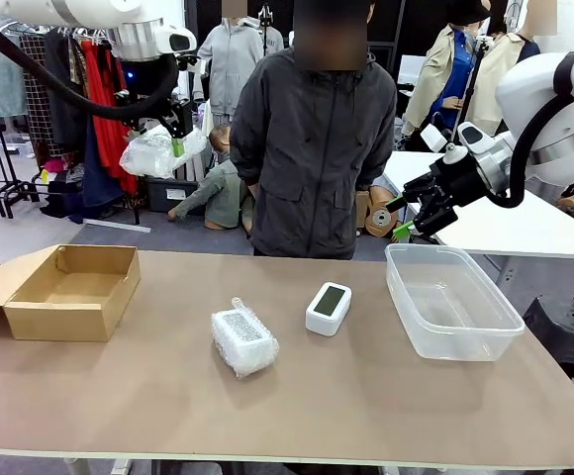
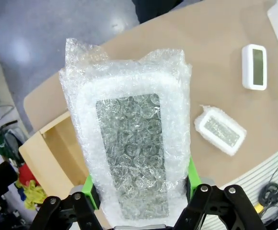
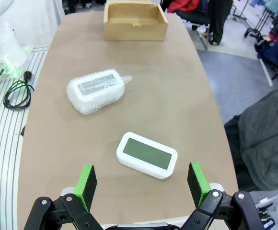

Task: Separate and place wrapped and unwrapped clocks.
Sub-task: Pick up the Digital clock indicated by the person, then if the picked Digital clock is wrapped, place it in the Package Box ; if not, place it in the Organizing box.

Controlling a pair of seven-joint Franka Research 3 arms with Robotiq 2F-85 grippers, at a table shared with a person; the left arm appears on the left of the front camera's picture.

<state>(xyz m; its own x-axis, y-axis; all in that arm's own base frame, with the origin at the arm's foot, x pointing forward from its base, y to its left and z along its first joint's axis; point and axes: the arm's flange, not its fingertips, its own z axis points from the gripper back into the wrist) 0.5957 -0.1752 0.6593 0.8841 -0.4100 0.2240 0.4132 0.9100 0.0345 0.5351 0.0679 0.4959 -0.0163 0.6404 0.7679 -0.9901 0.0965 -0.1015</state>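
Two wrapped clocks and one bare one in frame. Left claw (image 1: 175,139) (image 2: 140,184) is up high over the worktop's left end, above and behind the cardboard box (image 1: 69,292) (image 2: 48,158), green pads clamped on the lower end of the held wrapped clock (image 1: 156,153) (image 2: 129,143). Its screen shows through the bubble wrap in the left wrist view.

Second wrapped clock (image 1: 244,339) (image 2: 220,130) (image 3: 97,90) lies on the worktop (image 1: 366,396) near the middle, screen side up. Bare clock (image 1: 329,308) (image 2: 254,66) (image 3: 147,155) sits just right of it, apart, screen up, between that bundle and the clear tub (image 1: 465,344).

Right claw (image 1: 401,218) (image 3: 142,184) hangs in the air above the tub, jaws wide apart, gripping nothing. In its wrist view the bare clock lies between the two pads, well below them.

Box is open-topped. Person (image 1: 312,148) stands at the far side, behind the middle of the worktop.
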